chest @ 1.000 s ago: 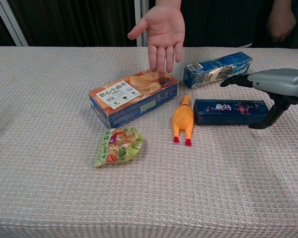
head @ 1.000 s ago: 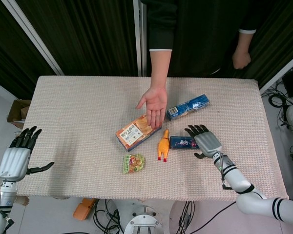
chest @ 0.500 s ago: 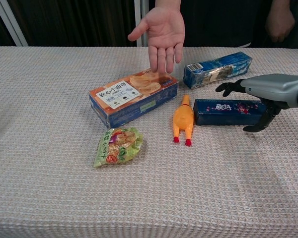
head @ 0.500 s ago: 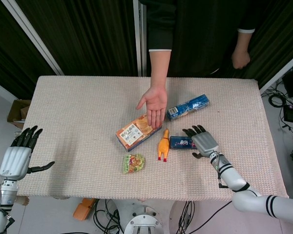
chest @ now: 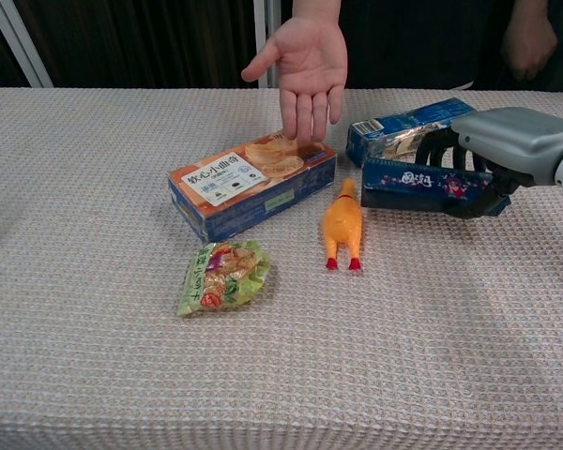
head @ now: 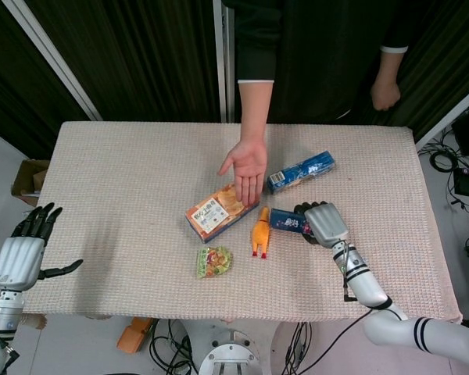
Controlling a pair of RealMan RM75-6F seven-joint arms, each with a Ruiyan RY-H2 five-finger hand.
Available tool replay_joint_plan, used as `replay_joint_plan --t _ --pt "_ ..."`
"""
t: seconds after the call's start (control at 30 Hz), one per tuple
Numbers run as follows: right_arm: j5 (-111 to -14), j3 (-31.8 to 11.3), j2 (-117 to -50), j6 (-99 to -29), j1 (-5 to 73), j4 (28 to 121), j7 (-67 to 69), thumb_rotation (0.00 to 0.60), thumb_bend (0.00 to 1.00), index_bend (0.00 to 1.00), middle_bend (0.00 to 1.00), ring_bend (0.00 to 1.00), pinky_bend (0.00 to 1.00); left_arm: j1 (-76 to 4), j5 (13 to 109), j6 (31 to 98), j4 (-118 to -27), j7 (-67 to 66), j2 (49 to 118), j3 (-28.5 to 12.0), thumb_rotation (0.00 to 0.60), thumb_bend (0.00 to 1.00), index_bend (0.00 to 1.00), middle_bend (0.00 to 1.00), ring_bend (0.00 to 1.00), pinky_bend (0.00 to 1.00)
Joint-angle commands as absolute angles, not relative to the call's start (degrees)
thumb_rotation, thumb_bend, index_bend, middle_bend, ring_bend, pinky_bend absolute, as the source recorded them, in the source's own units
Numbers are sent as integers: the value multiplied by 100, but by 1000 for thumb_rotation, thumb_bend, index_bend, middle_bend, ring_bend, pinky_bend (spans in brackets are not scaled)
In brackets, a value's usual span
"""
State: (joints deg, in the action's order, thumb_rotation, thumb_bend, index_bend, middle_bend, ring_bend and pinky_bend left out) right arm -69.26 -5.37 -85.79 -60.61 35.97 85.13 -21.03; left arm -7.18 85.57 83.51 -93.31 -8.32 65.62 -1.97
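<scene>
My right hand (head: 324, 223) (chest: 493, 150) grips a dark blue snack box (head: 288, 222) (chest: 422, 184), fingers wrapped around its right end, and holds it just above the table. Left of it lies a yellow rubber chicken (head: 261, 232) (chest: 342, 224). An orange and blue cracker box (head: 216, 211) (chest: 251, 181) lies further left, with a green snack packet (head: 213, 262) (chest: 222, 275) in front of it. A light blue box (head: 300, 171) (chest: 403, 130) lies behind the held one. My left hand (head: 22, 251) hangs open off the table's left edge, holding nothing.
A person stands behind the table, with an open palm (head: 247, 166) (chest: 305, 58) stretched over the cracker box's far end. The other fist (head: 385, 94) hangs at the person's side. A cardboard box (head: 26, 178) sits on the floor at the left.
My right hand has closed around the dark blue box and lifted it a little, shifting left. The left hand has barely moved.
</scene>
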Motion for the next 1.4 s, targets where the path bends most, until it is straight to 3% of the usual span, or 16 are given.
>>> replay_joint_plan --t 0.03,0.17,0.4,0.7,0.8,0.87,0.93,0.97,1.17,1.33,1.4 --pt "-7441 -750 -8383 -6601 3500 8753 -1735 600 389 790 726 621 760 -728 8550 8327 -9319 -822 6562 -197 324 12 57 39 37 209" --pt "-7611 -1262 -8376 -6910 3642 8858 -1322 600 386 790 726 621 761 -758 8578 8302 -9346 -826 6555 -204 328 13 57 39 37 209" --pt "-6718 -2123 -8874 -6162 4620 8276 -2080 600 375 790 724 620 761 -816 8592 8248 -9400 -883 6531 -226 325 13 57 39 37 209" --pt "-6395 -2269 -9745 -5944 5305 7342 -2357 600 347 678 675 598 716 -872 8574 8115 -9290 -747 6594 -200 322 13 57 39 37 209" --pt "-6347 -2182 -9838 -5850 5342 7227 -2338 600 333 556 569 474 581 -867 8580 8138 -9282 -726 6570 -204 321 13 57 39 37 209" --pt "-6248 -2091 -9718 -5596 5352 7279 -2371 600 283 223 259 153 196 -858 8587 8161 -9287 -722 6544 -203 319 13 57 39 37 209" --pt "-6296 -2086 -9649 -5625 5352 7324 -2351 600 212 20 40 1 2 -852 8580 8175 -9294 -725 6523 -208 322 13 57 39 37 209" --pt "-6345 -2095 -9627 -5679 5341 7343 -2292 600 185 0 1 0 0 -851 8574 8178 -9298 -726 6516 -211 322 13 57 39 37 209" --pt "-6629 -2084 -9217 -5923 5185 7774 -2033 600 176 0 0 0 0 -901 8548 8119 -9349 -784 6504 -236 324 13 57 39 37 209" --pt "-6998 -1778 -8076 -6494 4492 9037 -2147 600 176 0 0 0 0 -904 8581 8189 -9433 -818 6452 -265 321 13 58 39 37 209" --pt "-7232 -1401 -7326 -6820 3930 9693 -2177 600 176 0 0 0 0 -887 8565 8207 -9448 -819 6431 -264 323 13 57 39 37 209"
